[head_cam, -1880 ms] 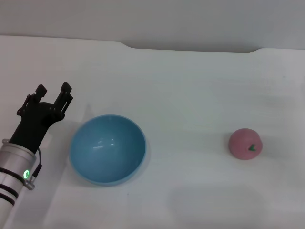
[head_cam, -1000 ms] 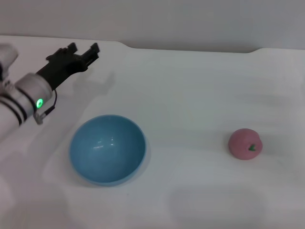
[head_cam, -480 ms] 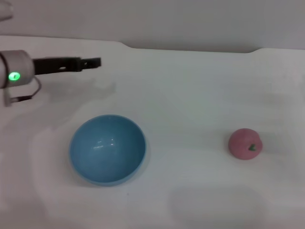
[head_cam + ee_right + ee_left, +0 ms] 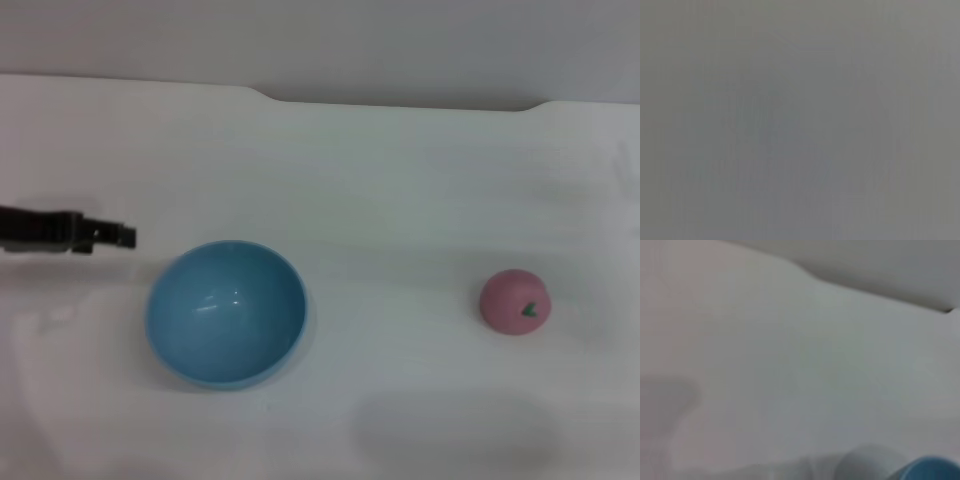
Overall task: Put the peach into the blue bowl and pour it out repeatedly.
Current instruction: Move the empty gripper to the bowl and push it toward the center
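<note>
The left gripper (image 4: 120, 236) is seen edge-on just beside the blue bowl (image 4: 226, 312); its opening cannot be told. The peach (image 4: 514, 301) lies on the desk (image 4: 400, 180), well to the right of the bowl. The pick-up is not yet begun; a reach to the peach is needed.

Glossy plastic blue bowl (image 4: 225, 312), matte peach (image 4: 515, 301), smooth white table (image 4: 400, 180)

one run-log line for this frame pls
left gripper: beside blue bowl, apart from it, fingers unclear | right arm: not in view | peach: on table, outside bowl | bowl: upright, empty
</note>
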### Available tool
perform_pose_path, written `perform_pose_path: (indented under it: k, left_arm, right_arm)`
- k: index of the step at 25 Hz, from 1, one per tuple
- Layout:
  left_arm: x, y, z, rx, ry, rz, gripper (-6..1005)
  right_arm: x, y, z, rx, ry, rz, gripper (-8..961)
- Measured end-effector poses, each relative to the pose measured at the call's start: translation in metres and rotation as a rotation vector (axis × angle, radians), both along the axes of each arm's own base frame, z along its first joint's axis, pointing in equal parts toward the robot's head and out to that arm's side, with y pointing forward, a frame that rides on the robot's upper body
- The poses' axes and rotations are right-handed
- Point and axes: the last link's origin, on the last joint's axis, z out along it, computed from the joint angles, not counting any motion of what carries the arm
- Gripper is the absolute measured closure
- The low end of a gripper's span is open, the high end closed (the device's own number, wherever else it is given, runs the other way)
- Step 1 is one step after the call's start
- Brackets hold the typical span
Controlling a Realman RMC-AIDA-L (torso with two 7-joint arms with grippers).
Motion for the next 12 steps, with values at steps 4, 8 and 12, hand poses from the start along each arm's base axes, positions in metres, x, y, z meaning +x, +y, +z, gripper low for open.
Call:
perform_pose_path:
  k: [4, 8, 12]
  left_arm:
    - [0.002, -0.011, -0.004, -0.061, 0.055, 0.038, 293]
    - [0.012, -0.011, -0.013, -0.117, 0.076, 0.023, 291]
    - [0.018, -0.007, -0.02, -0.142, 0.091, 0.01, 291]
  right_arm:
    - [-0.002, 0.003, 0.0, -0.002, -0.002, 0.003, 288]
    - [-0.003, 0.003, 0.0, -0.003, -0.003, 0.004, 288]
    - [-0.002, 0.003, 0.0, -0.002, -0.002, 0.002, 287]
